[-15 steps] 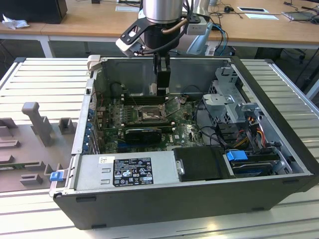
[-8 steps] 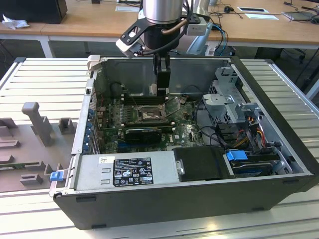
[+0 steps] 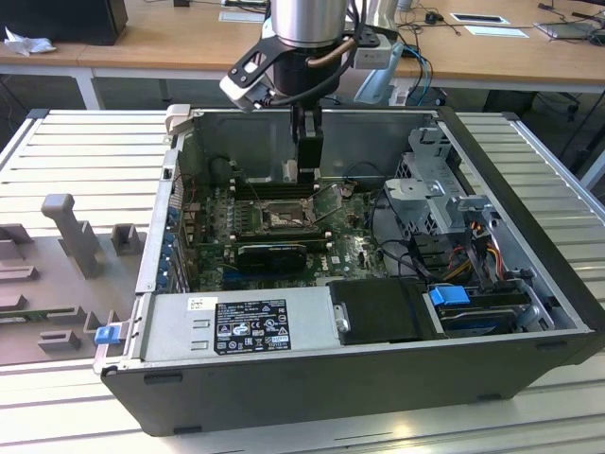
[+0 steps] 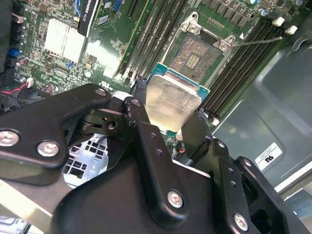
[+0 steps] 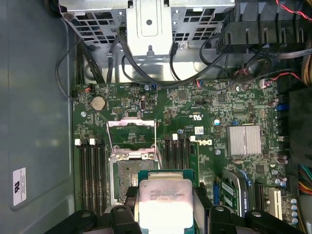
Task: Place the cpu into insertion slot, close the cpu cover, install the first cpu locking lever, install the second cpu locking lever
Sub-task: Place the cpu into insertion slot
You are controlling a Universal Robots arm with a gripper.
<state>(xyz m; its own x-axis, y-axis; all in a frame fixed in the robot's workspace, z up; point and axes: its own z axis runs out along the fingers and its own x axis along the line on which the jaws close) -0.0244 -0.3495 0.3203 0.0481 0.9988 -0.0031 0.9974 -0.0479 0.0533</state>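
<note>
While the pincer [image 4: 168,114] clamps the cpu [image 5: 163,204], insertion slot [image 4: 197,56] near, uncovered

The ribbed grey tabletop [image 3: 85,156] carries an open computer case [image 3: 378,378] in the centre and grey fixtures [image 3: 74,235] at the frame's left.
</note>
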